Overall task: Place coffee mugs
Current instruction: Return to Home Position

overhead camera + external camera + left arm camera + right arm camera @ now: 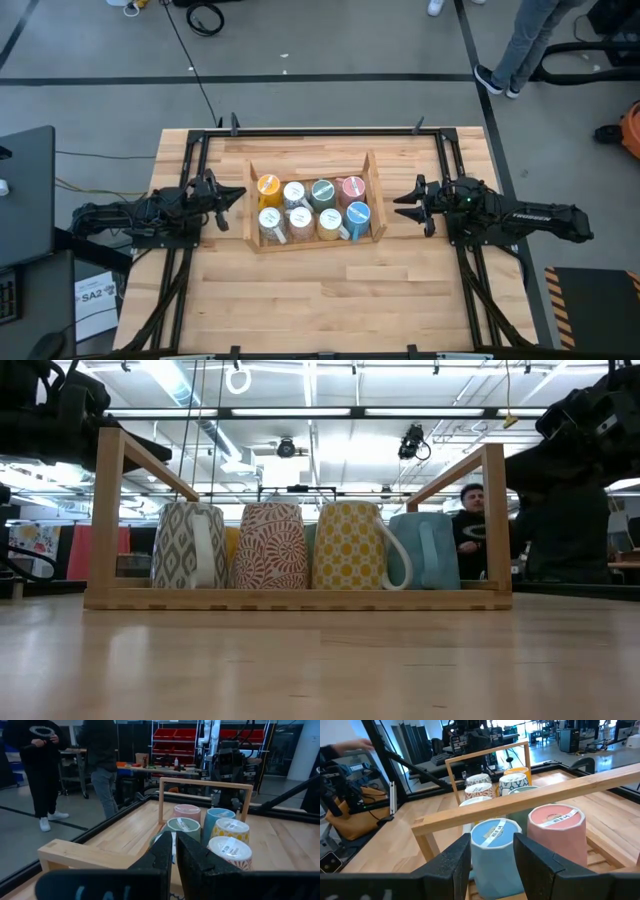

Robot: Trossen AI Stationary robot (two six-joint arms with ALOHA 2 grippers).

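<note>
Eight coffee mugs (300,218) shelved; left gripper (241,194) closed, right gripper (401,206) open; we fear either snagging the shelf (315,244).

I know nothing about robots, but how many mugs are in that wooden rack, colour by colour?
Orange mug: 1
White mug: 1
Green mug: 1
Pink mug: 1
Blue mug: 1
Grey patterned mug: 1
Red patterned mug: 1
Yellow patterned mug: 1
Total: 8, all inside the wooden rack.
</note>
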